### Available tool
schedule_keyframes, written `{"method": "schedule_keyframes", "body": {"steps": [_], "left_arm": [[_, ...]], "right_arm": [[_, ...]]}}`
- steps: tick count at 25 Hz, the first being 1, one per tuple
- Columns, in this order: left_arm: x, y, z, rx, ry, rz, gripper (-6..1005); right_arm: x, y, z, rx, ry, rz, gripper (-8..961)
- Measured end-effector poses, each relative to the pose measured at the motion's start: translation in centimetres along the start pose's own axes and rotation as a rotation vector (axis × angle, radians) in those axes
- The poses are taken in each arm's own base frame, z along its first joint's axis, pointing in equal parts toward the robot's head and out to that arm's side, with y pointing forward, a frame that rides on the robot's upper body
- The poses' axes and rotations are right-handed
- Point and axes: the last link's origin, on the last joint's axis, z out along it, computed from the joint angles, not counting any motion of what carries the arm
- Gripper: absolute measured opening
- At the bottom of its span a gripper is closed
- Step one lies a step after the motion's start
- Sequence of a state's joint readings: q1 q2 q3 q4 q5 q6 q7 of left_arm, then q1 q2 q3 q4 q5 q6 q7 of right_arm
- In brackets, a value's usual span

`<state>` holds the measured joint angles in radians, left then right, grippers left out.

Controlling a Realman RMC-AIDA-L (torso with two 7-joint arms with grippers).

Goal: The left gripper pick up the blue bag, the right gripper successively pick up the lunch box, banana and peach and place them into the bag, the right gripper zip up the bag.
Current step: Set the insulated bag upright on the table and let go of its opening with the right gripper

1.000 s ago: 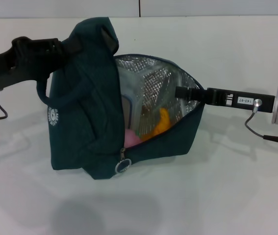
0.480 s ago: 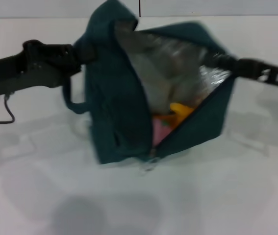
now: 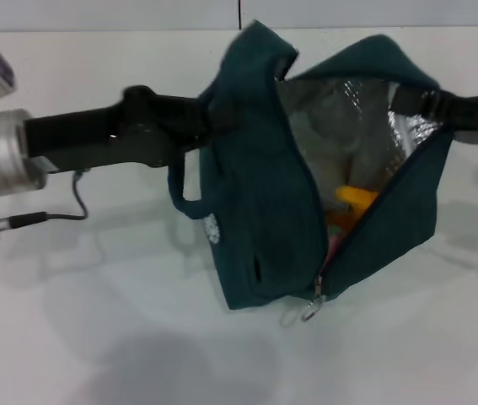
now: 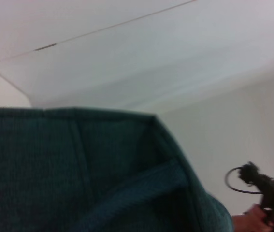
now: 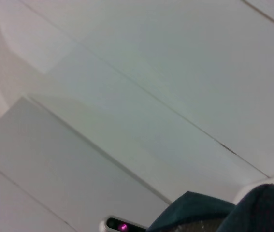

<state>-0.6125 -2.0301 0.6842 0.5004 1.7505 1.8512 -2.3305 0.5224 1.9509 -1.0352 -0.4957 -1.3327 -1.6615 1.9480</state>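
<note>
Counting one blue bag (image 3: 264, 202), one banana (image 3: 352, 202) inside, two grippers: left gripper (image 3: 213, 114) at eleven o'clock, right gripper (image 3: 411, 101) at two.

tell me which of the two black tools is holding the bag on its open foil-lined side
The right tool: it grips the bag at the rim of the open mouth, beside the silver lining. The left tool holds the closed fabric side above the handle.

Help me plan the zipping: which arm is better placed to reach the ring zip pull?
Probably right. The left gripper holds up the dark teal fabric bag; the right gripper sits at its open edge, same side as the pull.
</note>
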Motion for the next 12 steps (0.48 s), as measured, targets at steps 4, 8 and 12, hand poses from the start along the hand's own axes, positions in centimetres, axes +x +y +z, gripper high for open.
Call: {"method": "schedule_keyframes", "body": {"steps": [4,8,12], "left_arm": [[-0.1,-1.4,0.9,0.076,0.000,-0.017,49],[-0.4,-2.1,1.3,0.112,-0.008,-0.018,49],[-0.2,-2.3,1.2,0.125,0.011,-0.014,50]], "right_arm": [[0.6,-0.6,0.8,0.025,0.028,0.023,61],[0.9,-0.8,1.4,0.034,0.034,0.036,56],[0.7,-0.9,1.5,0.042,0.025,0.028,53]]}}
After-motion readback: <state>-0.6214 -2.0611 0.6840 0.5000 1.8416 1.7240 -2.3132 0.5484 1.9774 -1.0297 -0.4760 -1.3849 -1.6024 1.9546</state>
